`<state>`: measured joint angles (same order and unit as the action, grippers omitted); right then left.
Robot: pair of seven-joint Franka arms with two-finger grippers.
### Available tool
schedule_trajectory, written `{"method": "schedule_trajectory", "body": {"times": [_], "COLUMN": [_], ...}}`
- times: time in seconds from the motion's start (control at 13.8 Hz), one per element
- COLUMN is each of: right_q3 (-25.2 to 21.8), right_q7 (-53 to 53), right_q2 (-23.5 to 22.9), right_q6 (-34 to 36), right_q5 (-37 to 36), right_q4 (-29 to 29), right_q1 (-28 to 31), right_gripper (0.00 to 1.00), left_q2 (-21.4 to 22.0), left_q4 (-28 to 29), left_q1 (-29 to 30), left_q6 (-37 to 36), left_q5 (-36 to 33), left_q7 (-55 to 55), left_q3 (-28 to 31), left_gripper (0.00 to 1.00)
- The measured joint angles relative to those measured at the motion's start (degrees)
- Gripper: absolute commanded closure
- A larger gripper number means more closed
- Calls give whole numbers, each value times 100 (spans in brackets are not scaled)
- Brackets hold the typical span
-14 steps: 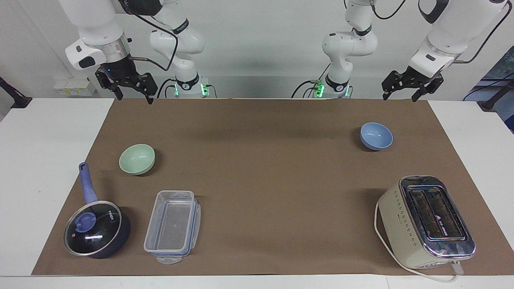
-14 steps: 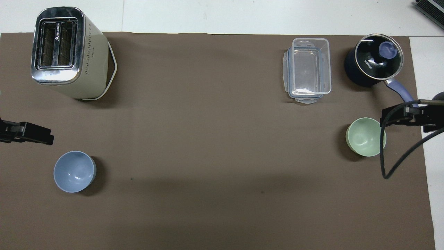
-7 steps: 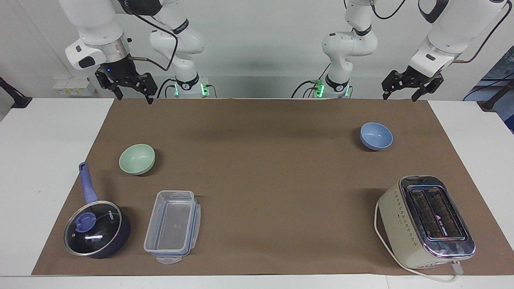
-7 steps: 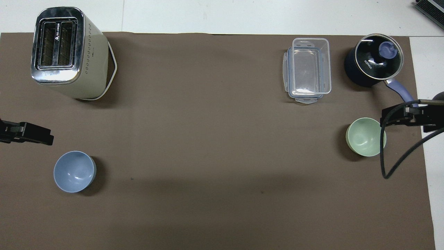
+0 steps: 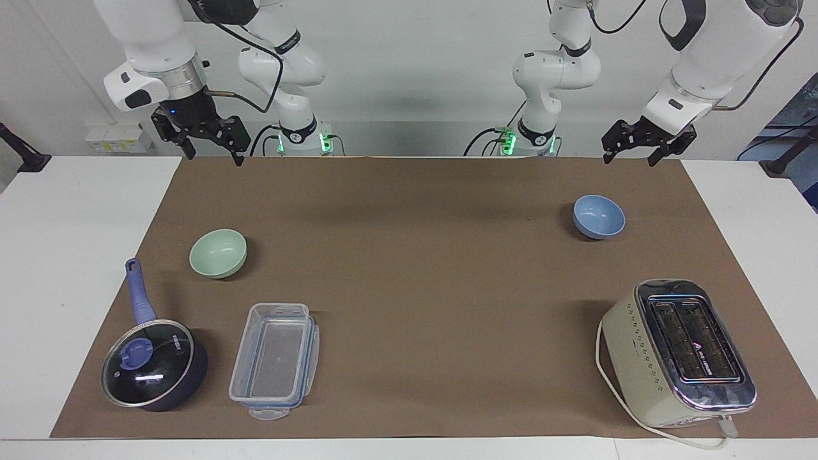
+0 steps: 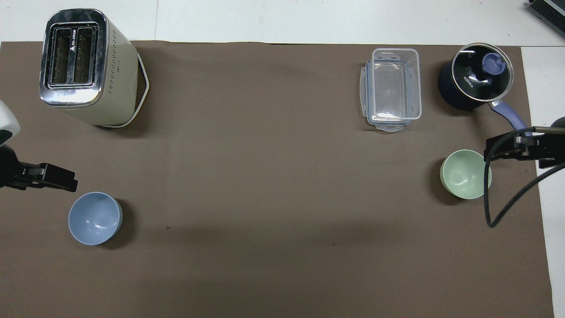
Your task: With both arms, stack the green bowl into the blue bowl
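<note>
The left gripper (image 5: 629, 148) has shifted toward the blue bowl (image 5: 599, 216) in the last second, jaws open and empty. The right gripper (image 5: 203, 137) waits, open, high above the green bowl (image 5: 218, 253). Both bowls sit untouched at opposite ends of the surface (image 5: 422, 268).

Green bowl (image 6: 465, 174) beside right claw (image 6: 490, 151), blue bowl (image 6: 95, 217) near left claw (image 6: 70, 184), bowls well apart

Bare mat (image 5: 415, 268) lies between the two bowls. The pot (image 5: 153, 364) and box (image 5: 275, 361) crowd the green bowl (image 5: 218, 253) under the right gripper (image 5: 208, 144). The toaster (image 5: 680, 351) stands well apart from the left gripper (image 5: 629, 150)
</note>
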<state>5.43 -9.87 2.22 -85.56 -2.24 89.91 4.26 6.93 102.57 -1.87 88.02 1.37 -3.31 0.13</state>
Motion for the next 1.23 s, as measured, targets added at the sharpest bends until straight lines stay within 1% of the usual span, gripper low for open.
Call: {"method": "schedule_trajectory", "body": {"times": [0.22,0.44,0.8,1.02,1.16,1.23], "right_q3": [0,0,-1,-1,-1,-1], "right_q7": [0,0,0,0,0,0], "right_q2": [0,0,0,0,0,0], "right_q6": [0,0,0,0,0,0], "right_q5": [0,0,0,0,0,0], "right_q4": [0,0,0,0,0,0], "right_q1": [1,11,78,78,78,78], "right_gripper": [0,0,0,0,0,0], "left_q2": [167,271,281,272,211,147], "left_q4": [572,1179,1968,2476,2837,3013], "left_q1": [306,717,1336,1452,1510,1545], "left_q6": [537,1099,1820,2290,2715,2947], "left_q5": [1,8,146,220,231,244], "left_q7": [-400,-1096,-2250,-2577,-2696,-2774], "left_q3": [7,21,24,27,23,26], "left_gripper": [0,0,0,0,7,16]}}
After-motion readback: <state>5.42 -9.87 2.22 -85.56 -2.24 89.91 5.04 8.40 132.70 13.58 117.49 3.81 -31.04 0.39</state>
